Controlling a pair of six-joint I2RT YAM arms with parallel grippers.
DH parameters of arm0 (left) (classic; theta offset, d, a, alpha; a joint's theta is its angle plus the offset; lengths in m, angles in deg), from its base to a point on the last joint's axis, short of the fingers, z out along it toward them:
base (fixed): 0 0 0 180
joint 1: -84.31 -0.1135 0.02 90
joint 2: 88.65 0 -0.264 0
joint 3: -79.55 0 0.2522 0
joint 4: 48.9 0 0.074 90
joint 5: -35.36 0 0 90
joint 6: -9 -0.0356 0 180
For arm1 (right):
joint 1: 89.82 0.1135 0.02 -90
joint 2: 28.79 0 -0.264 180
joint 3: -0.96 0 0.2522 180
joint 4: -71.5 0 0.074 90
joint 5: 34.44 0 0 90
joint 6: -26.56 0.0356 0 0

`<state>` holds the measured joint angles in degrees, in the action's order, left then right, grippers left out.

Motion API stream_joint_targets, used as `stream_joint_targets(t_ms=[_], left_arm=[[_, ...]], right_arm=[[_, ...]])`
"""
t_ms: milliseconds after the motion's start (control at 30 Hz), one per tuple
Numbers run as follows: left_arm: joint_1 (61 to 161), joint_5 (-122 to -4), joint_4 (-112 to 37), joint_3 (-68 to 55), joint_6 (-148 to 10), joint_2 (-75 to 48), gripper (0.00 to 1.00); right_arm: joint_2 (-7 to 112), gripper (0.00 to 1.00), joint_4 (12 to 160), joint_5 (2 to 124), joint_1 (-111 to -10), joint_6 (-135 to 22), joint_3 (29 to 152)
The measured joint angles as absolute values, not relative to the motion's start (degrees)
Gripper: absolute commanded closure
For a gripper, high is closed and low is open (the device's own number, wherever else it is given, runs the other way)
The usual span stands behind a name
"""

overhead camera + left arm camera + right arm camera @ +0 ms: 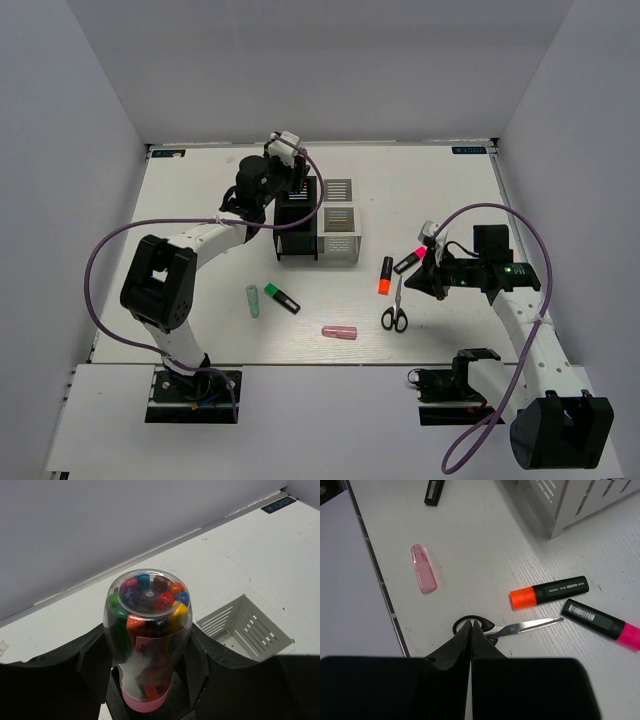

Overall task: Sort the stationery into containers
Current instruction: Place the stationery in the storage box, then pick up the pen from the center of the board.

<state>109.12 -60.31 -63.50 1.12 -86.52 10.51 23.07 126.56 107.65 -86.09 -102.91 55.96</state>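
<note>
My left gripper (148, 647) is shut on a clear tub of coloured pens (147, 615) with a pink cap, its fingers (95, 662) on both sides. In the top view that gripper (283, 158) hangs over the far end of the black container (297, 225), beside the white container (338, 228). My right gripper (471, 626) is shut and empty, its tips well above the table, beside the scissors (532, 625). An orange highlighter (550, 591), a pink highlighter (600, 622) and a pink tube (423, 575) lie on the table. A green highlighter (282, 298) and a pale green tube (253, 300) lie front left.
A corner of the white container (580, 500) shows at the top right of the right wrist view, and its open compartment (245, 627) lies right of the tub in the left wrist view. Grey walls close the table (200, 190) on three sides.
</note>
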Motion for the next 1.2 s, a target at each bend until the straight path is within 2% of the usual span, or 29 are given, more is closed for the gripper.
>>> stream_joint_targets(t_ms=[400,467,500,533,567,633,667,767,800,867,933,967,1000,1033,1067,1100,1167,1200], left_arm=[[108.7,-60.0,-65.0,3.7,-83.0,12.3,0.99],[108.7,-60.0,-65.2,4.2,-81.9,12.8,0.9],[108.7,-60.0,-65.2,4.3,-81.4,13.1,0.81],[108.7,-60.0,-65.2,4.4,-81.0,13.3,0.68],[108.7,-60.0,-65.2,4.4,-80.6,13.5,0.51],[108.7,-59.9,-65.2,4.5,-80.0,13.8,0.33],[108.7,-59.7,-65.2,4.5,-79.8,13.9,0.3],[108.8,-59.5,-65.8,4.4,-79.3,13.9,0.21],[108.8,-59.5,-66.0,4.4,-79.2,13.9,0.17],[108.8,-59.4,-65.6,4.1,-79.1,13.9,0.15],[108.8,-59.3,-64.9,3.2,-79.0,13.9,0.16],[108.8,-59.3,-64.6,2.5,-79.0,13.9,0.22],[108.8,-59.3,-64.0,1.8,-78.9,13.8,0.35],[108.8,-59.3,-63.5,1.2,-78.5,13.5,0.69],[108.8,-59.0,-62.8,0.8,-77.8,12.8,0.86],[108.8,-58.7,-61.3,0.5,-77.6,11.7,0.98],[109.1,-57.7,-55.5,-0.6,-76.1,8.3,1.0],[109.3,-56.8,-51.0,-1.3,-74.9,6.0,0.99]], right_arm=[[23.1,1.0,125.6,107.5,-86.3,-102.9,55.9],[23.1,1.0,125.6,107.3,-86.4,-102.9,55.9],[23.1,1.0,125.6,107.3,-86.4,-102.9,55.9],[23.1,0.88,125.6,107.3,-86.4,-102.9,55.9],[23.1,0.83,125.6,107.1,-86.4,-102.7,55.9],[23.1,0.74,125.5,106.9,-86.4,-102.6,55.9],[23.1,0.65,125.5,106.9,-86.4,-102.6,55.9],[23.1,0.61,125.4,106.6,-86.4,-102.6,55.9],[23.1,0.52,125.4,106.6,-86.4,-102.6,55.9],[23.1,0.5,125.5,106.5,-86.4,-102.4,55.9],[23.1,0.5,125.4,106.4,-86.4,-102.4,55.9],[23.1,0.54,125.4,106.4,-86.4,-102.3,55.9],[23.1,0.96,125.4,106.2,-86.4,-102.1,55.9],[23.1,1.0,125.2,105.7,-86.4,-101.1,55.9],[23.1,1.0,124.9,105.2,-86.4,-99.6,55.9],[23.2,1.0,124.2,103.7,-86.4,-97.5,55.9],[23.5,1.0,121.5,98.0,-86.3,-91.8,56.0],[23.9,0.91,120.6,94.5,-86.3,-88.5,56.1]])
